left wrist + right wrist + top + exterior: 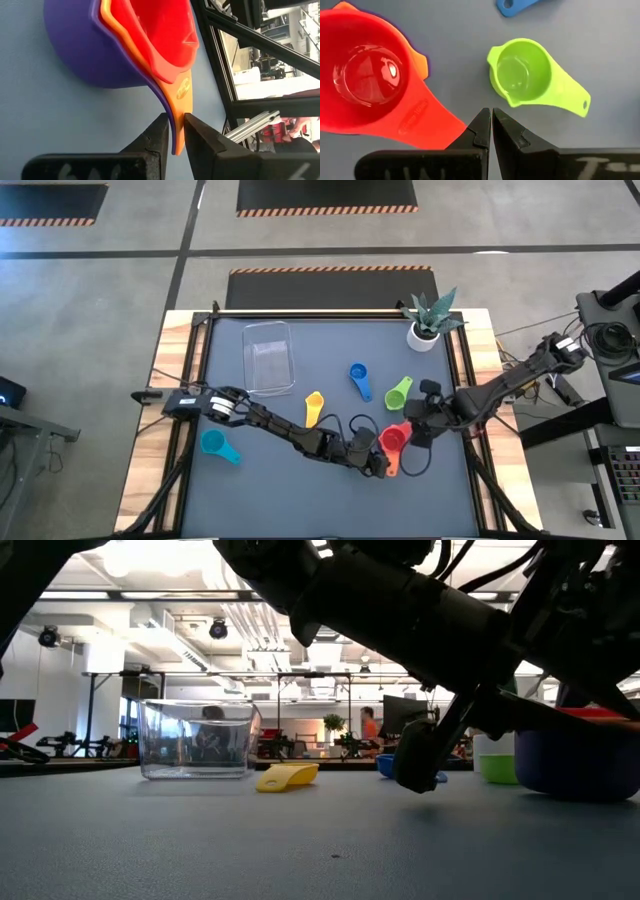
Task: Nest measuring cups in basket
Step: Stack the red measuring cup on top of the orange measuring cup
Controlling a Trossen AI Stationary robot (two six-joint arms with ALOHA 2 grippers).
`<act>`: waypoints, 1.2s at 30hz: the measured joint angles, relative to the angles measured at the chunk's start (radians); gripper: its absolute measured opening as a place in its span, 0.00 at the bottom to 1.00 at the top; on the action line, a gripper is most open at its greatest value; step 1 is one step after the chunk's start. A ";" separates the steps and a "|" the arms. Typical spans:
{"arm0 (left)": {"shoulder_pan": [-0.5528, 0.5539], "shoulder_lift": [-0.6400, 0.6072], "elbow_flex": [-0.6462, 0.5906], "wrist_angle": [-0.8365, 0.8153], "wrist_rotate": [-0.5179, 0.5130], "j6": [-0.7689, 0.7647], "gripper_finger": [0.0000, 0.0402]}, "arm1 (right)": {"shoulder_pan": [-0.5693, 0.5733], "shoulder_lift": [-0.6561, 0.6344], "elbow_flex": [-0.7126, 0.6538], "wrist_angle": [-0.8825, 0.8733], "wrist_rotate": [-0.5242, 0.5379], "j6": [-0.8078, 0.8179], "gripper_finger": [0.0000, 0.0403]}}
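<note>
Purple, orange and red measuring cups [145, 45] sit nested near the table's front right, also seen as a stack [394, 440] from above. My left gripper [174, 137] is shut on the purple and orange handles. My right gripper [491, 116] is shut and hovers over the table between the red cup [367, 80] and the green cup [525, 72], holding nothing. Yellow [314, 408], blue [358, 378] and teal [218, 445] cups lie loose on the table. The clear basket [268, 357] stands at the far left. My left gripper pinches the purple and orange handles [178, 127] together near their free ends, one finger on the upper face and one on the lower. The fingers come slanting down from the left, across the handles. In the low view the purple cup's bottom [575, 790] looks set on the table.
A white plant pot [424, 332] stands at the far right corner. A black frame runs around the table [330, 500]. Cables loop above the table near the right gripper. In the low view, people and desks show in the room behind.
</note>
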 joint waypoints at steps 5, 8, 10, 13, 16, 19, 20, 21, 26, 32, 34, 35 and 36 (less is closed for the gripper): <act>-0.001 0.000 0.000 -0.001 -0.001 0.000 0.10 | -0.005 0.046 0.000 0.025 -0.020 -0.058 0.02; -0.001 0.000 0.000 -0.002 -0.001 0.000 0.10 | -0.005 0.068 0.000 0.036 -0.027 -0.090 0.02; -0.001 0.000 0.000 -0.003 -0.002 0.000 0.10 | -0.005 0.079 -0.001 0.041 -0.028 -0.111 0.02; -0.001 0.000 0.000 -0.003 -0.002 0.000 0.10 | -0.005 0.089 -0.001 0.061 -0.053 -0.137 0.02; -0.002 -0.001 0.000 -0.002 -0.002 0.000 0.10 | -0.005 0.094 -0.001 0.064 -0.108 -0.171 0.02; -0.002 -0.002 0.000 -0.001 -0.001 -0.002 0.10 | -0.005 0.090 -0.001 0.064 -0.157 -0.177 0.02; -0.002 -0.002 0.000 -0.001 -0.001 -0.004 0.10 | -0.005 0.086 -0.001 0.064 -0.172 -0.177 0.02; -0.002 -0.002 0.000 -0.001 -0.001 -0.004 0.10 | -0.005 0.082 -0.001 0.064 -0.184 -0.177 0.02; -0.001 -0.002 0.000 -0.004 -0.004 -0.004 0.10 | -0.005 0.061 0.000 0.066 -0.216 -0.175 0.02; 0.000 -0.002 0.000 -0.008 -0.005 -0.004 0.10 | -0.005 0.052 0.016 0.041 -0.215 -0.177 0.02; -0.001 -0.002 0.000 -0.012 -0.005 -0.010 0.10 | -0.005 0.052 0.022 0.023 -0.215 -0.174 0.02; -0.001 -0.002 0.000 -0.011 -0.005 -0.011 0.10 | -0.005 0.051 0.023 0.016 -0.217 -0.170 0.02; -0.001 -0.002 0.000 -0.011 -0.005 -0.013 0.10 | -0.005 0.051 0.023 0.011 -0.230 -0.166 0.02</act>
